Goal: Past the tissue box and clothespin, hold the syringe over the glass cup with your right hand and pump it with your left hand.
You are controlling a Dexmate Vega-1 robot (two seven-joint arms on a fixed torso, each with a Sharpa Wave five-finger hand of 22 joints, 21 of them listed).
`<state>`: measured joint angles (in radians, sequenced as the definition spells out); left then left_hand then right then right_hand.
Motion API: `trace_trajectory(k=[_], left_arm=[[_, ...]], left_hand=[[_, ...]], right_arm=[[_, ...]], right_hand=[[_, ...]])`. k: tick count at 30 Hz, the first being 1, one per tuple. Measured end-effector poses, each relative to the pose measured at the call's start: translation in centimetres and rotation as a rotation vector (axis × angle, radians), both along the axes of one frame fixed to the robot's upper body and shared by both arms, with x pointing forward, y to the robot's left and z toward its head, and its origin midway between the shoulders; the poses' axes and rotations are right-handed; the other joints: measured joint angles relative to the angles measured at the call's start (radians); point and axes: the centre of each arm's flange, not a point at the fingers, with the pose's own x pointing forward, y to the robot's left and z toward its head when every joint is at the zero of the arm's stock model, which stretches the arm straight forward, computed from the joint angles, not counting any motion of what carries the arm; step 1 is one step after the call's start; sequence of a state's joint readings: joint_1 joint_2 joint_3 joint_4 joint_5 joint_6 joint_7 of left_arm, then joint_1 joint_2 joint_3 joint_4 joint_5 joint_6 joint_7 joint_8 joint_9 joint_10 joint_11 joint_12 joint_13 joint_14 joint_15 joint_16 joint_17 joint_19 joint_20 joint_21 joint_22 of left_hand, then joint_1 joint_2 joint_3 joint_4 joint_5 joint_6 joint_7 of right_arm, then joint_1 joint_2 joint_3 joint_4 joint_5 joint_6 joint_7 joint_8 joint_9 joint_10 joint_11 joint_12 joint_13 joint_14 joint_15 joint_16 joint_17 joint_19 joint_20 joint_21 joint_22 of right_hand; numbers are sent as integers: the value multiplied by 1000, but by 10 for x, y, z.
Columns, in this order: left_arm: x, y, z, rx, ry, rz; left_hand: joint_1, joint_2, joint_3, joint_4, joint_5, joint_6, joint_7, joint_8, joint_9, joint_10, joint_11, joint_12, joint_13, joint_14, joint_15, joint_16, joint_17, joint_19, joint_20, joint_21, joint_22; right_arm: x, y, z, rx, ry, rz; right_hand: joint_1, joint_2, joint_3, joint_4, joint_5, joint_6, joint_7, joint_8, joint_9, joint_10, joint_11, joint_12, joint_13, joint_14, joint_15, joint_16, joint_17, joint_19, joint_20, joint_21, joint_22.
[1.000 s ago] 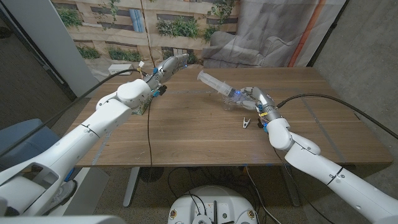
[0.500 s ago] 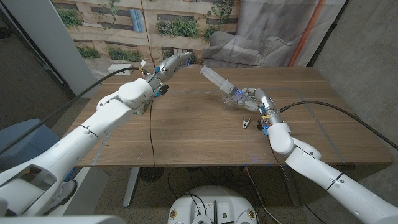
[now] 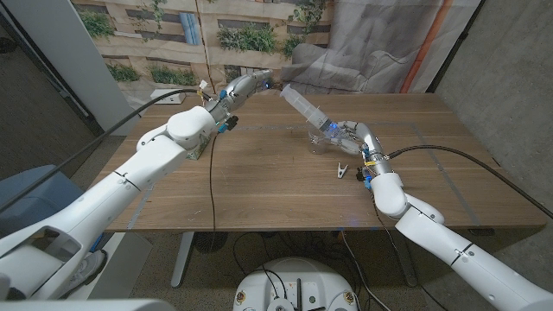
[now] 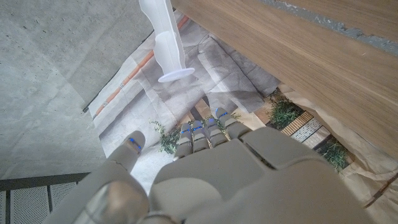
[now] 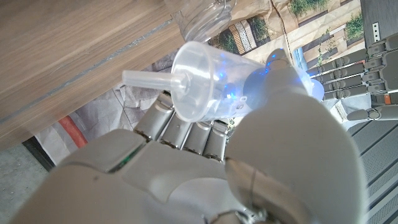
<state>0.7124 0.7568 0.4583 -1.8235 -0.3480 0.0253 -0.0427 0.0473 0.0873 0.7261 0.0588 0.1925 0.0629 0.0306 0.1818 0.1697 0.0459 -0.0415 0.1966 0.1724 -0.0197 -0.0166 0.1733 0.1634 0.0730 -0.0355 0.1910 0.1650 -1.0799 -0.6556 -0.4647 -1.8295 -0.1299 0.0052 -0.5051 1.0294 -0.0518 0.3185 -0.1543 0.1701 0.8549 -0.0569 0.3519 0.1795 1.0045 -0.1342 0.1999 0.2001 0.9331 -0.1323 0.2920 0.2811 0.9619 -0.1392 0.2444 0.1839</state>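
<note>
My left hand (image 3: 249,84) hangs above the far edge of the brown wooden table (image 3: 259,186), just left of the plunger end of the clear plastic syringe (image 3: 304,107). In the left wrist view its fingers (image 4: 205,134) are spread open with nothing between them, and the syringe's flat white plunger disc (image 4: 176,76) sits just beyond their tips, near but apart. The pumping, I judge, has not begun: my left hand has yet to meet the plunger.

Right of that plunger end, the syringe slants down and to the right into my right hand (image 3: 352,136), which grips the barrel. In the right wrist view my fingers (image 5: 186,127) wrap under the barrel and the thumb closes over it, so the hold looks firm, and the nozzle end faces the camera. The small clear glass cup (image 3: 320,141) stands on the table just below the syringe's lower end, touching or nearly touching my right hand; I cannot tell which. So the holding half of the task looks done, with the syringe over or just beside the cup.

Below and right of the syringe's lower end, the small pale clothespin (image 3: 343,169) lies on the table beside my right wrist.
</note>
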Motion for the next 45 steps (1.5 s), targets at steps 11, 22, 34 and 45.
trace_trajectory(k=[11,22,34,45], left_arm=[[-7,-8,3,34,-14,-23],[-10,-11,1,60,-6,-33],[-10,-15,-1,88,4,-49],[-7,-18,2,113,6,-47]], left_hand=[[0,0,0,-8,0,23,-23,0,0,22,-21,0,0,-25,-18,-8,2,-25,-4,-10,0],[0,0,-1,-17,0,59,-30,8,0,52,-31,0,-5,-4,-16,1,-1,-21,0,-5,0],[0,0,-3,-19,0,62,-34,8,0,58,-35,0,-5,22,-14,8,0,-11,0,-5,0],[0,0,-3,-19,0,77,-31,8,0,74,-30,0,-5,40,-18,9,0,-11,0,-5,0]], right_arm=[[1,-1,0,22,-19,9],[0,0,1,28,-32,13],[1,0,1,23,-40,10],[2,0,2,18,-48,8]], right_hand=[[0,0,0,0,0,2,2,-6,0,0,0,-1,0,2,2,-4,0,0,0,0,0],[0,0,0,0,-1,2,2,-11,0,0,0,-2,0,9,-5,-8,0,0,0,0,0],[0,0,0,0,-1,4,4,-16,-1,0,0,-4,0,9,-5,-8,5,0,0,0,0],[0,0,0,0,-1,5,5,-19,0,0,0,-4,0,9,-5,-11,5,0,0,4,0]])
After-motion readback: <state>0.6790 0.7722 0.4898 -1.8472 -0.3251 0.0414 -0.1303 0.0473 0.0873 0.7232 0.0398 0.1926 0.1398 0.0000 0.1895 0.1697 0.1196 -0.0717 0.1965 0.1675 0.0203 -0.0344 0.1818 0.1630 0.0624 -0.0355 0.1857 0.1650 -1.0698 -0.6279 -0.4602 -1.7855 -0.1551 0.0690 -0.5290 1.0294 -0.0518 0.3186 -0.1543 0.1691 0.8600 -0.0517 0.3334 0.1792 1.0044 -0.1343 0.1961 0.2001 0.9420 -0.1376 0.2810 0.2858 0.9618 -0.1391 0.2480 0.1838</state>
